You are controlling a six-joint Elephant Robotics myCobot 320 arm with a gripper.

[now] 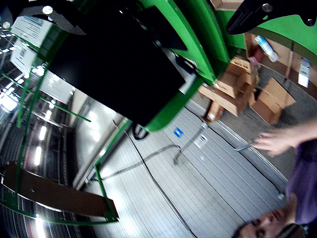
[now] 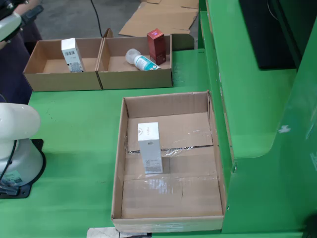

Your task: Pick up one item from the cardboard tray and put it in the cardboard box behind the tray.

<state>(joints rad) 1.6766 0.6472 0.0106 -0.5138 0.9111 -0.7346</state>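
In the fixed view a long cardboard tray (image 2: 216, 148) lies at the front of the green table, with one white carton (image 2: 150, 147) standing in it. Behind it stand two cardboard boxes: the left one (image 2: 34, 79) holds a white carton (image 2: 72, 54), the right one (image 2: 136, 79) a white bottle (image 2: 141, 61) and a red carton (image 2: 156, 46). The wrist view is tilted away from the table. My gripper (image 1: 158, 14) shows only as two black fingers (image 1: 49, 15) at the top corners, wide apart with nothing between them. A white and blue bottle-like item (image 1: 266, 48) shows below the right finger.
The white robot base (image 2: 15, 144) sits at the table's left. A green frame with a black panel (image 2: 267, 34) rises on the right. A person in purple (image 1: 302, 178) stands nearby with a hand (image 1: 272, 142) reaching in. Cardboard boxes (image 1: 233, 89) are piled on the floor.
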